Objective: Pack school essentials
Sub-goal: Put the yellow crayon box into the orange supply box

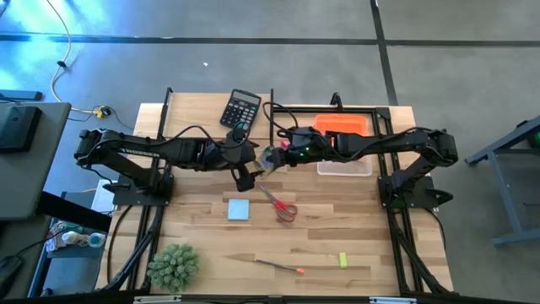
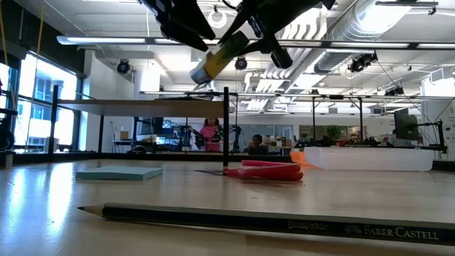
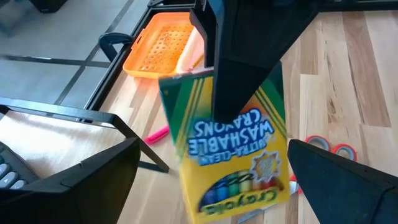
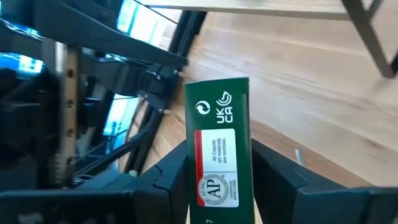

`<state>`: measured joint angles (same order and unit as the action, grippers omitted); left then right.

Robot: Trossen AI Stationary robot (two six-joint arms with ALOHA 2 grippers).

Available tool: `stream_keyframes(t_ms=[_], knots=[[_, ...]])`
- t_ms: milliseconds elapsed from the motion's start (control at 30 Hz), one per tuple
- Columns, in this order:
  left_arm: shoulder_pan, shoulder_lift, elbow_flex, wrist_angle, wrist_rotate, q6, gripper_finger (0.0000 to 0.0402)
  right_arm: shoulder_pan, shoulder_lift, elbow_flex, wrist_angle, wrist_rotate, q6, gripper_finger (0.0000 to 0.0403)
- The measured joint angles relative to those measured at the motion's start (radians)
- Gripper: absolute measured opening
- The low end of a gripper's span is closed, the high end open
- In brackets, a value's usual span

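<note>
Nearest, a pencil (image 2: 270, 220) lies on the surface (image 1: 354, 228). Further back, toward 12 o'clock, the yellow crayon box (image 3: 230, 143) hangs mid-air above the surface centre, clamped by the right gripper (image 4: 217, 180). The left gripper (image 3: 211, 180) stands with jaws wide apart around it, not touching. The box looks light, stiff cardboard, slick-faced; best pinched across its narrow sides.

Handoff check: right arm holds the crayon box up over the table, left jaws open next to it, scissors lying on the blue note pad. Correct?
Almost. The scissors are not on the blue note pad; the high view shows them on bare wood beside it, apart. The rest holds: the right gripper clamps the crayon box in the air, and the left gripper has its jaws open around it.
</note>
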<state>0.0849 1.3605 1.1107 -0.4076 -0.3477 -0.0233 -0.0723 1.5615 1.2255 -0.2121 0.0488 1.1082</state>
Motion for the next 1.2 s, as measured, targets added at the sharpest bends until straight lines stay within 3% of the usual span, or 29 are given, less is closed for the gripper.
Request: stream_keyframes(t_ms=[633, 1200], knots=[[0.0, 0.0, 0.0, 0.018, 0.002, 0.0, 0.0396, -0.065, -0.155, 0.0, -0.229, 0.083, -0.167, 0.0133], [0.0, 0.0, 0.0, 0.021, 0.023, -0.01, 0.0397, -0.251, -0.479, 0.0, -0.512, 0.182, -0.44, 0.0133]])
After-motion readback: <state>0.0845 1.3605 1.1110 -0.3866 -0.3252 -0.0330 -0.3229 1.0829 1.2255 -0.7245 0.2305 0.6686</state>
